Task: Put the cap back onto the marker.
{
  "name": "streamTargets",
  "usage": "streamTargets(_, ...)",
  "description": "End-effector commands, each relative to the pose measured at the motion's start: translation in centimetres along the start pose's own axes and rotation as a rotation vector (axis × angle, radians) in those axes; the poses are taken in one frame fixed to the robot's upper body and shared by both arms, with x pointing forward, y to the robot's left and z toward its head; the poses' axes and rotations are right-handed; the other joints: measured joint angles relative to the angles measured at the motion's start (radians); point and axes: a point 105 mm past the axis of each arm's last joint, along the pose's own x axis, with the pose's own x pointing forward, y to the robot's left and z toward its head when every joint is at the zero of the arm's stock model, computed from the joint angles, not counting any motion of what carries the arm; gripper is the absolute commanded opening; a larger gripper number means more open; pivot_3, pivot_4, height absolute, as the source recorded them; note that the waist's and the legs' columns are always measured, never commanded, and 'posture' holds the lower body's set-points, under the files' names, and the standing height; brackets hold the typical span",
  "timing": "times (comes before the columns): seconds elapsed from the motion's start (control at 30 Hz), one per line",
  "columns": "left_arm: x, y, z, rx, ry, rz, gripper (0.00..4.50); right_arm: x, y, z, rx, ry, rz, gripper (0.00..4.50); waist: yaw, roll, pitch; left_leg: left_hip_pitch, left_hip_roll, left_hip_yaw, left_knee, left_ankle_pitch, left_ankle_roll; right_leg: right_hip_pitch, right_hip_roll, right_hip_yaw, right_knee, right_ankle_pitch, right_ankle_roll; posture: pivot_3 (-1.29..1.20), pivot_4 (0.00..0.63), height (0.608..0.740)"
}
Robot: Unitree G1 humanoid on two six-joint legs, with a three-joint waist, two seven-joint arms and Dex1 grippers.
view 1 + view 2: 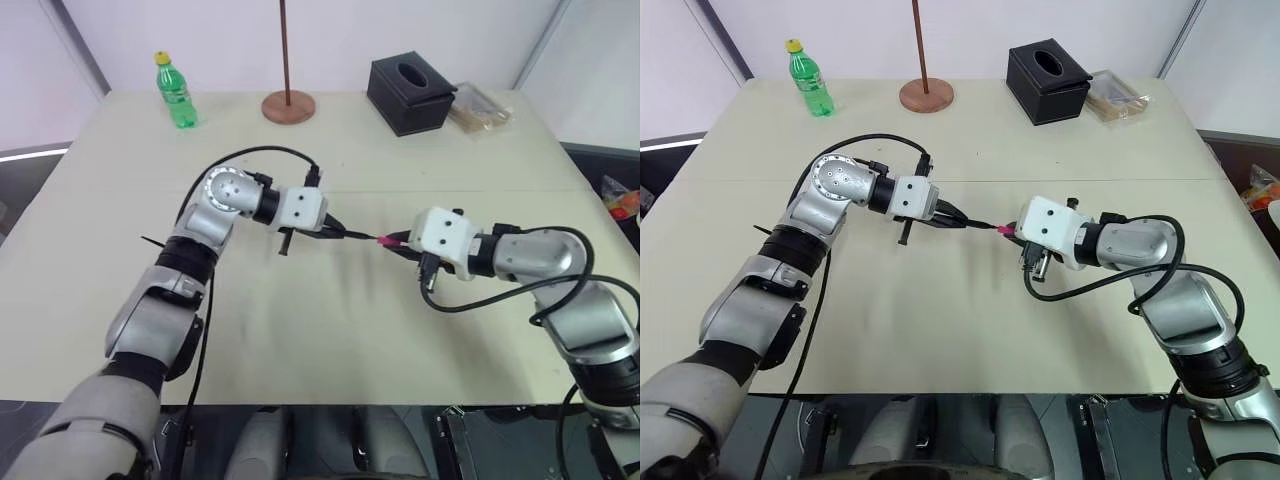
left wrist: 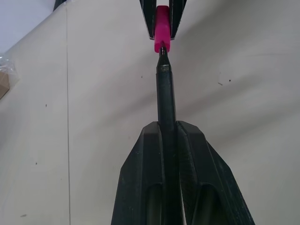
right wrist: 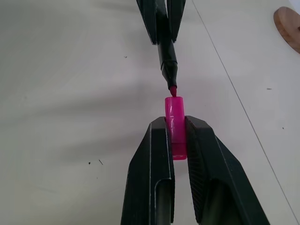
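Right between the two sets of black fingers, over the middle of the beige table (image 1: 300, 340), is where everything's happening. The right gripper (image 3: 177, 133) is clamped on the cap (image 3: 175, 126), which sits squeezed between the two pads with its open end sticking out a bit past the fingertips, facing the other arm. The left gripper (image 2: 167, 129) is pinched tight on the marker (image 2: 165, 96), the dark barrel running down the groove between its fingers and poking well out beyond the tips. The marker's pink nib is right at the mouth of the cap, basically touching or just barely in, can't quite tell which, and the two are lined up pretty much end to end. Cap isn't pushed on yet. Both things are held up off the tabletop, nothing resting on it.

Further back there's a green bottle (image 1: 176, 92) with a yellow lid off to the left, a round wooden base (image 1: 288, 105) with a pole standing in it, a black tissue box (image 1: 411, 95), and a clear packet (image 1: 483, 108) just beside the box
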Motion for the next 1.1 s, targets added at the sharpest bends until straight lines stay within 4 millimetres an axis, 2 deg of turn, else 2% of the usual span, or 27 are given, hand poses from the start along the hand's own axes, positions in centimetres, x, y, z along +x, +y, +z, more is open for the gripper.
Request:
streamTargets(0.03,-0.5,0.5,0.5,0.036,0.006,0.009,0.00,-0.9,-1.1,0.8,-0.048,-0.012,-0.041,0.06,0.000,0.000,0.000,0.000,0.000,0.000,0.000,0.000,0.000,0.000,0.000,0.000,0.000,0.000,0.000,0.00,0.150,0.740)
streamTargets(1.1,0.1,0.5,0.6,0.042,-0.004,0.011,0.00,-0.2,-0.3,2.3,-0.048,-0.048,-0.005,0.06,0.000,0.000,0.000,0.000,0.000,0.000,0.000,0.000,0.000,0.000,0.000,0.000,0.000,0.000,0.000,0.00,0.150,0.740)
